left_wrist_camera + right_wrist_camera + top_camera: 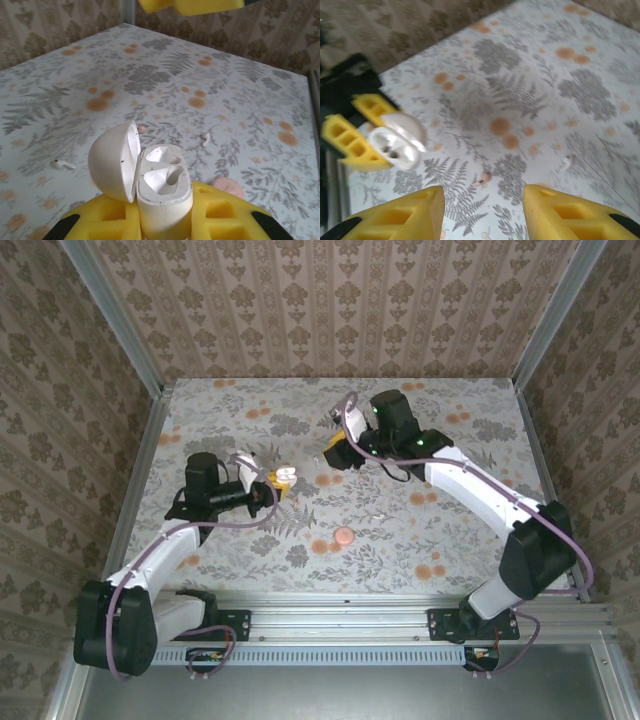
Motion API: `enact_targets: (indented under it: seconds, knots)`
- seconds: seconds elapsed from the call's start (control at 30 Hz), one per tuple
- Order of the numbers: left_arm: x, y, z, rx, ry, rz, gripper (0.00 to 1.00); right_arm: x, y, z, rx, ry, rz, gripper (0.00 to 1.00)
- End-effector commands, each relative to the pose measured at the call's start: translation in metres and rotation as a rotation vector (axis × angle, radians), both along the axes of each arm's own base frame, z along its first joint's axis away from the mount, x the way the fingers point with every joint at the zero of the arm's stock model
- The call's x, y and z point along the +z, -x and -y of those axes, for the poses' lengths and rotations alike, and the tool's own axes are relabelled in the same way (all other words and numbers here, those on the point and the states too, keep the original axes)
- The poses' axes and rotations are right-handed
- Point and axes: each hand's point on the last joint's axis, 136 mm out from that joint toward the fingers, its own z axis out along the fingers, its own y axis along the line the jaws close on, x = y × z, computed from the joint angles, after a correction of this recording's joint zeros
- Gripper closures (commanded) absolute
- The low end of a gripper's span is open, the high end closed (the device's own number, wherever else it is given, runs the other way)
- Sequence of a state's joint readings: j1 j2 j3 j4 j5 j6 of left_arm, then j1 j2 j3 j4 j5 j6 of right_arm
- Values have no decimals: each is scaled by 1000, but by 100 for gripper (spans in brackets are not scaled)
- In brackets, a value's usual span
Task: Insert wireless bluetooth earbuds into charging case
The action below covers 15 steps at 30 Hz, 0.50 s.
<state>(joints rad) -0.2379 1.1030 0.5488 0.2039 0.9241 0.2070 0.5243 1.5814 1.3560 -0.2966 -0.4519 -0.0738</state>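
The charging case (162,192) is a white oval shell, not pink. Its lid (112,160) is flipped open to the left and both inner sockets are empty. My left gripper (165,220) is shut on its lower body and holds it upright above the table; from above, case (285,473) and left gripper (272,482) are left of centre. One whitish earbud (62,164) lies on the table left of the case, another (204,137) beyond it. My right gripper (484,210) hovers open above the cloth with nothing between its fingers. An earbud (485,179) lies just ahead of it and another (566,162) to the right.
A small round pink puck (343,536) lies on the flowered tablecloth (450,440) near the front middle. Patterned walls enclose three sides. The right gripper (337,452) hangs near the table's centre back.
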Motion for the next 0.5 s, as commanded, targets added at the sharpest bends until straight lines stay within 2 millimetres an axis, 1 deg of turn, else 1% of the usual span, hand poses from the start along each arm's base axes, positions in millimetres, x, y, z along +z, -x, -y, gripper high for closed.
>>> enact_targets:
  seconds: [0.0, 0.17, 0.23, 0.33, 0.47]
  knots:
    - [15, -16, -12, 99, 50, 18, 84, -32, -25, 20, -236, 107, -199, 55]
    - [13, -30, -26, 186, 57, 1, 84, -59, -51, 25, -411, 157, -333, 57]
    - [12, -32, -29, 199, 55, -1, 84, -65, -61, 25, -473, 165, -367, 57]
    - [9, -35, -33, 233, 49, -8, 84, -73, -71, 22, -540, 190, -399, 57]
    - [7, -38, -35, 254, 44, -15, 84, -91, -81, 14, -601, 238, -436, 57]
